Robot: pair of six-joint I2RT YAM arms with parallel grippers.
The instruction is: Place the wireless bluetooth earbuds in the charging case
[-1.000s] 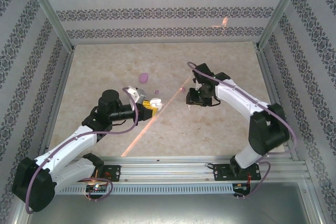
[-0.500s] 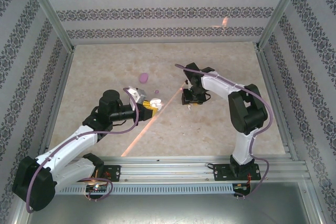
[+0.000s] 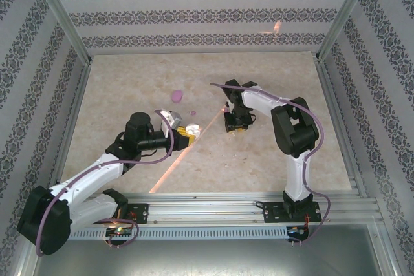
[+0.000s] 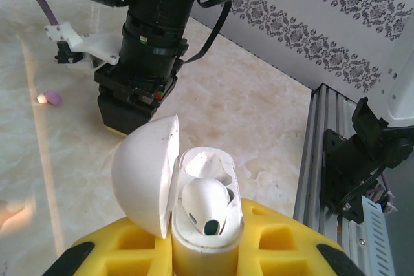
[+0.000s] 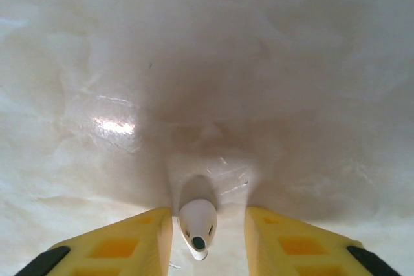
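Observation:
My left gripper [image 4: 206,240] is shut on the charging case [image 4: 200,250], which looks whitish here and stands upright between the yellow fingers [image 4: 284,237] with its lid [image 4: 145,172] swung open to the left. One whitish earbud [image 4: 204,201] sits in the case; the pocket behind it is empty. In the top view this gripper [image 3: 187,132] is left of centre. My right gripper [image 5: 208,224] points down at the table with its jaws apart. A second whitish earbud [image 5: 197,219] lies on the table between its fingers [image 5: 129,244], close to the left one and clear of the right. In the top view the right gripper [image 3: 234,126] is just right of the case.
A purple oval object [image 3: 176,95] lies on the marble table [image 3: 129,82] behind the left gripper. A tiny lilac bit [image 3: 193,113] lies nearer [image 4: 50,98]. The right arm's wrist [image 4: 152,37] hangs close in front of the case. Aluminium rail [image 4: 310,159] edges the table.
The right arm has folded in and lowered its gripper toward the table. The left gripper with the case has stayed nearly in place.

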